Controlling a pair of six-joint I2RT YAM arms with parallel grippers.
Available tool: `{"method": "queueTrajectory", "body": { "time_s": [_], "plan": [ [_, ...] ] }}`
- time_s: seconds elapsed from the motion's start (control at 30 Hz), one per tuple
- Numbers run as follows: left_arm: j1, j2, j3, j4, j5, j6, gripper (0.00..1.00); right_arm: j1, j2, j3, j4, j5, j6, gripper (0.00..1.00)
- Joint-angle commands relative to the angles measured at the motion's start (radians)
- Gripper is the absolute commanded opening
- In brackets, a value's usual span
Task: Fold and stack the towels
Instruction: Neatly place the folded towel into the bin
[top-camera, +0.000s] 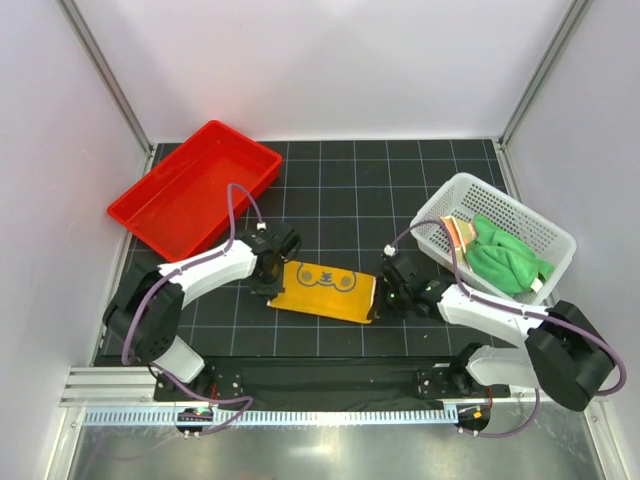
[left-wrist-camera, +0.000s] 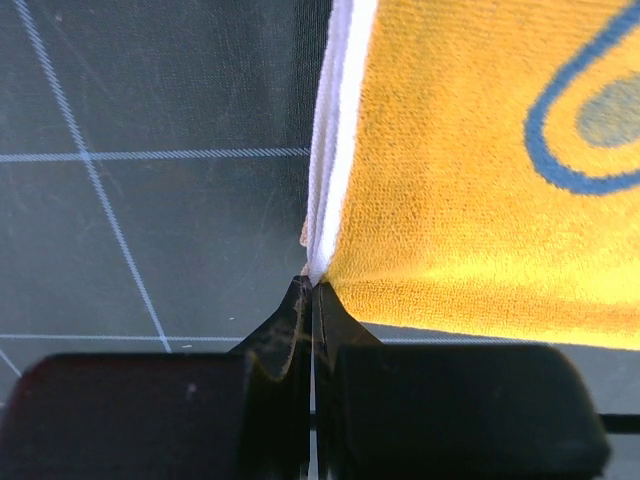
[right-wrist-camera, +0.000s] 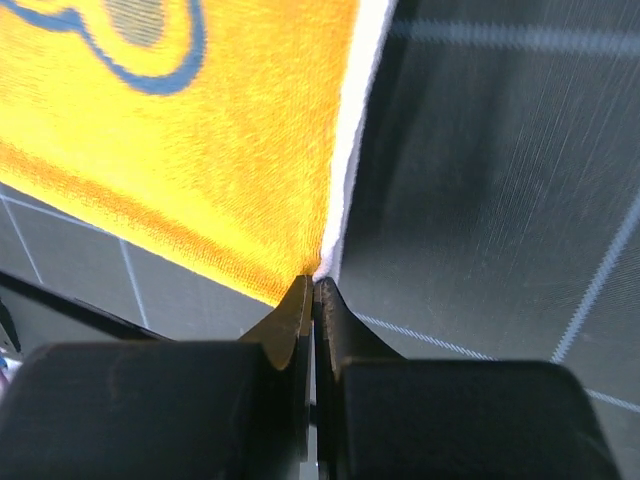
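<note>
Left tool (left-wrist-camera: 312, 288): clenched on a left-edge corner of the yellow-orange terry towel with a blue-grey animal-face drawing. Right tool (right-wrist-camera: 315, 285): clenched on a right-edge corner of the same towel. Towel is folded in half on the dark gridded tabletop (top-camera: 340, 180). Plain bright green cloth (top-camera: 505, 258) and pastel-striped dotted cloth (top-camera: 462, 235): bunched in the white perforated plastic basket (top-camera: 540, 215), right of the yellow towel. Red plastic tray (top-camera: 150, 215): left of and beyond it. Progress is judged early: one fold made, nothing stacked, two cloths not yet taken out.
</note>
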Motion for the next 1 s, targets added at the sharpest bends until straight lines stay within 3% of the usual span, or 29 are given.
{"method": "queueTrajectory", "body": {
  "time_s": [0.0,0.03,0.13,0.17,0.33,0.5,0.7,0.97],
  "plan": [
    [-0.002,0.026,-0.021,0.012,-0.055,-0.007,0.00,0.003,-0.040,-0.065,0.113,-0.042,0.048,0.03],
    [-0.002,0.033,-0.021,0.020,-0.041,-0.006,0.00,0.003,-0.069,-0.068,0.119,-0.044,0.048,0.04],
    [-0.002,0.043,-0.025,0.041,0.014,-0.002,0.00,0.003,-0.118,-0.064,0.103,-0.024,0.056,0.34],
    [-0.002,0.041,-0.028,0.046,0.028,-0.007,0.00,0.004,-0.128,-0.061,0.084,-0.019,0.060,0.36],
    [-0.004,0.015,-0.072,0.104,0.112,-0.048,0.00,0.003,-0.145,-0.071,0.037,0.051,0.074,0.37],
    [-0.004,-0.014,-0.101,0.148,0.172,-0.079,0.00,0.003,-0.114,-0.133,0.145,-0.012,0.105,0.38],
    [-0.004,-0.014,0.021,-0.027,-0.047,-0.016,0.00,0.003,-0.155,-0.145,0.149,0.004,0.129,0.36],
    [-0.004,0.029,0.072,-0.046,-0.076,0.002,0.00,0.003,-0.169,-0.162,0.189,-0.001,0.200,0.43]
  ]
}}
